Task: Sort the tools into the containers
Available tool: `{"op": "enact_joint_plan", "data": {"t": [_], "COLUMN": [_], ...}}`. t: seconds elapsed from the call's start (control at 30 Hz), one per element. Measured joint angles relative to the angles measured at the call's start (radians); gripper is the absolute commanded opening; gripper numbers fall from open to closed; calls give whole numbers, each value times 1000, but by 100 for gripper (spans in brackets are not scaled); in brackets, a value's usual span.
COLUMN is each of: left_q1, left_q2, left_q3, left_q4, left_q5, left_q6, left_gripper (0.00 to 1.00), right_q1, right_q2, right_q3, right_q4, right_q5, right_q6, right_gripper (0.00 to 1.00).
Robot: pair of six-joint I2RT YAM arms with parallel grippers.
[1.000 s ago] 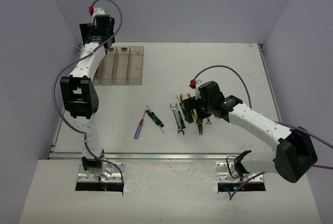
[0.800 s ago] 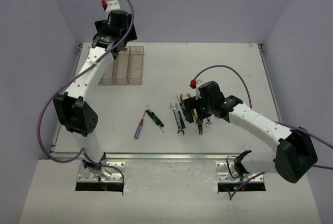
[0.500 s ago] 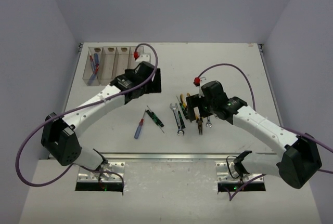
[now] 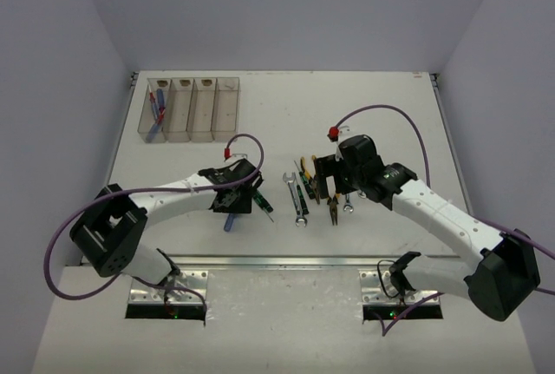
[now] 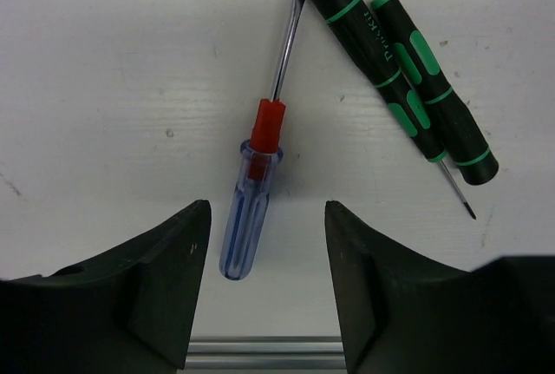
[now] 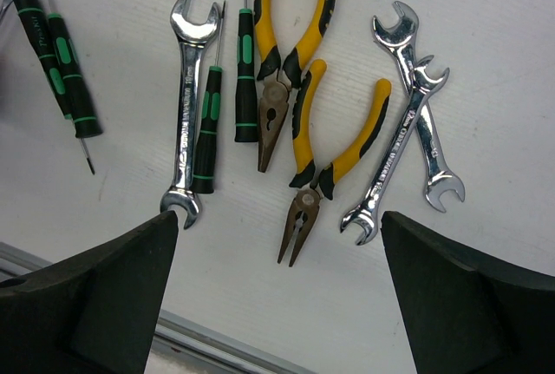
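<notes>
Lying on the table (image 4: 373, 105) near its front edge, a blue-handled screwdriver (image 5: 250, 209) with a red collar points its blade away from the left gripper (image 5: 265, 239). That gripper's fingers (image 5: 173, 252) are spread to either side of the handle, with a gap showing on each side. Two green-black screwdrivers (image 5: 381, 62) lie just beside it. Farther right, yellow-handled pliers (image 6: 299, 36), silver wrenches (image 6: 185, 122) and more green-black screwdrivers lie bunched under the right gripper (image 4: 323, 180), whose fingers are wide apart and hold nothing. The containers (image 4: 204, 112) stand at the far left of the table. The leftmost seems to hold a blue-handled tool, though it is small in the top view.
</notes>
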State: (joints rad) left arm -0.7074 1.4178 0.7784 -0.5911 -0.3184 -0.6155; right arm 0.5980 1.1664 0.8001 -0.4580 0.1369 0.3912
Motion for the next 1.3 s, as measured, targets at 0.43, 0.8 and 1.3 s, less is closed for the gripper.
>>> {"op": "enact_joint_plan", "data": {"t": [0.43, 0.8, 1.3], "left_q1": [84, 507, 879], "left_q2": [123, 61, 796], "left_q3": [-2, 487, 1106], "left_q4": [77, 48, 140], "left_q5": [-15, -250, -214], "left_q6": [-18, 26, 511], "left_gripper": [0, 0, 0], "right_q1": [0, 0, 0], "right_q2": [0, 0, 22], "right_q3": [0, 0, -1], "right_q4": [0, 0, 5], "right_q5": [-15, -19, -54], "right_q6": [-1, -2, -3], "right_gripper": [99, 99, 99]}}
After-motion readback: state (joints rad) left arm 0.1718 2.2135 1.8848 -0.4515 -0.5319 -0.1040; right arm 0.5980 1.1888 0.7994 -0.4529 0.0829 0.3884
